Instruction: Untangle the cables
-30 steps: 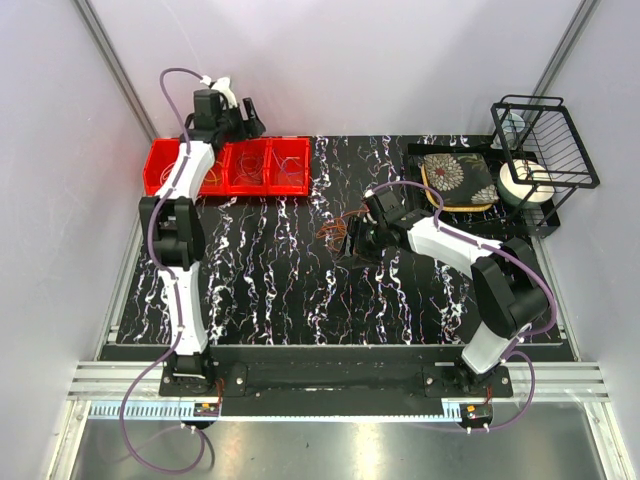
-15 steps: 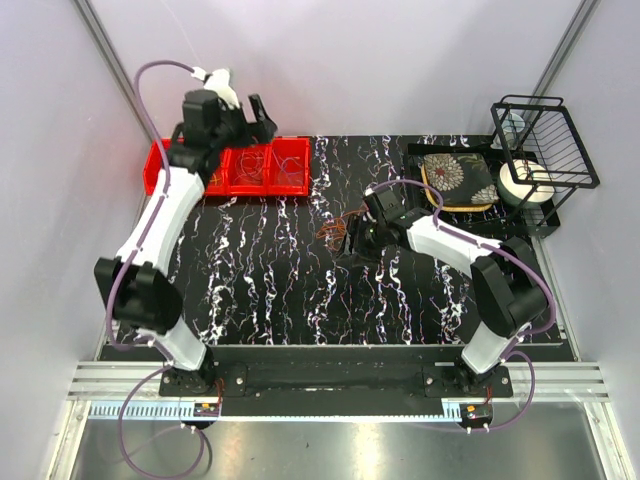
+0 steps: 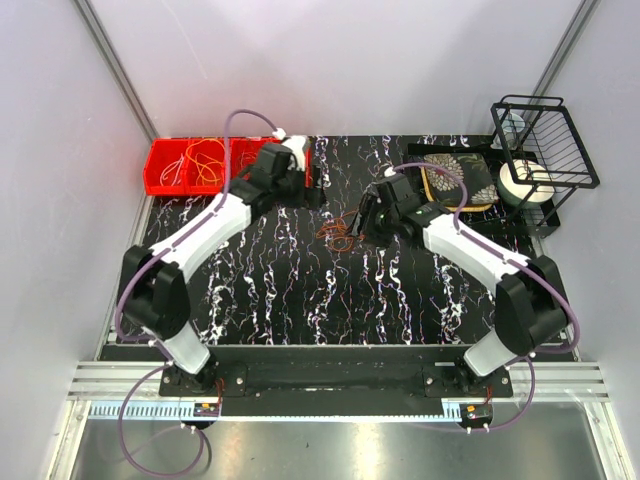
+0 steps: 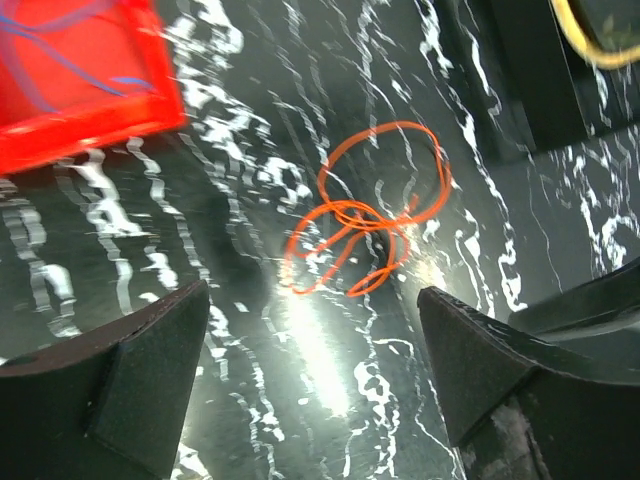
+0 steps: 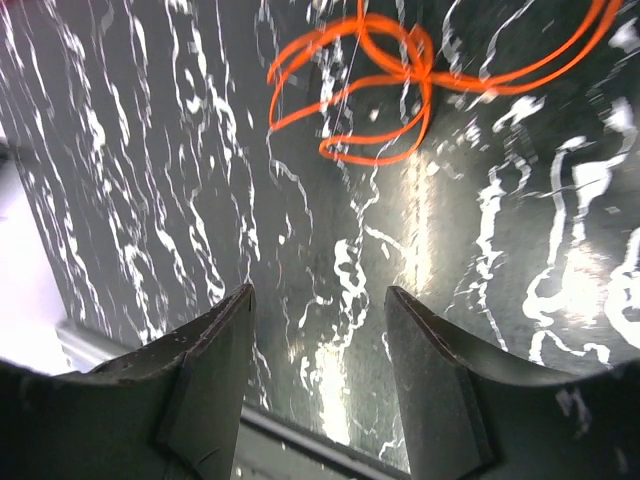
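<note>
orange cables: tangle on the surface, frame centre | long axis: lower left to upper right in left wrist view | left fingers: spread, empty | right fingers: spread, empty

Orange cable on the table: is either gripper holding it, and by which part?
Neither. The orange cable lies loose on the table; the left gripper and right gripper are both open near it, with nothing between their fingers.

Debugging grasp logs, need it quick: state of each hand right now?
Left hand: open, holding nothing.
Right hand: open, holding nothing.
The orange cable lies ungripped.
</note>
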Robot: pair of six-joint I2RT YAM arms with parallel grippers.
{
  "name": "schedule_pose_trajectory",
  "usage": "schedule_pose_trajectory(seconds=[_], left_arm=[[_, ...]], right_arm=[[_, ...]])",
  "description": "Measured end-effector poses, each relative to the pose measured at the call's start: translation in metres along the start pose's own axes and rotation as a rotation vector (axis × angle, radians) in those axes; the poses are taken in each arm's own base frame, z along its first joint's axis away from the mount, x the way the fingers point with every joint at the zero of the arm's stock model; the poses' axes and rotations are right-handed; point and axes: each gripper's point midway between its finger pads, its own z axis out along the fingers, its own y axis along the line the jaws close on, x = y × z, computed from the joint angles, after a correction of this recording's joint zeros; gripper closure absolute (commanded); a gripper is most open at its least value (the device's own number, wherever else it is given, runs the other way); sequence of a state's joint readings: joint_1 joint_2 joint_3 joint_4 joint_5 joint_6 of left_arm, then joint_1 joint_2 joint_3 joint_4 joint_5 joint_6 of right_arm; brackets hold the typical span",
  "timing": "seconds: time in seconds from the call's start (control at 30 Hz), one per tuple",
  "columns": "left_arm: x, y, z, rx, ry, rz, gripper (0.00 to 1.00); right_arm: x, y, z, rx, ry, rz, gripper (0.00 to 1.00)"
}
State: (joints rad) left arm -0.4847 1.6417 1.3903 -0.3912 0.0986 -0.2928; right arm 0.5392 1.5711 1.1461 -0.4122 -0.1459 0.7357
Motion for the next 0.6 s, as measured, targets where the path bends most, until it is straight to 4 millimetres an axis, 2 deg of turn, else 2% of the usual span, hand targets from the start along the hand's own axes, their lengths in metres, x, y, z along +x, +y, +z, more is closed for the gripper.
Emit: schedule_pose_trajectory(seconds=[0.1,0.2,0.4,0.6], left_arm=[[0.016,-0.012,0.016,0.022,0.043,0.015,0.16],[0.029,-0.016,0.031,0.031,0.076,0.023,0.18],[0.053,-0.018,0.065,0.035,0.150,0.028,0.24],[0.064,-0.020,0.089,0.047,0.187,0.041,0.35]], right_arm=[[-0.013,-0.003,-0.009,0.017,-0.061,0.009,0.40],[-0.018,-0.009,-0.012,0.033,-0.085,0.018,0.40],[-0.011,-0.023,-0.010,0.072,-0.071,0.028,0.40],[-0.008,-0.027,-0.009,0.082,-0.061,0.029,0.40]])
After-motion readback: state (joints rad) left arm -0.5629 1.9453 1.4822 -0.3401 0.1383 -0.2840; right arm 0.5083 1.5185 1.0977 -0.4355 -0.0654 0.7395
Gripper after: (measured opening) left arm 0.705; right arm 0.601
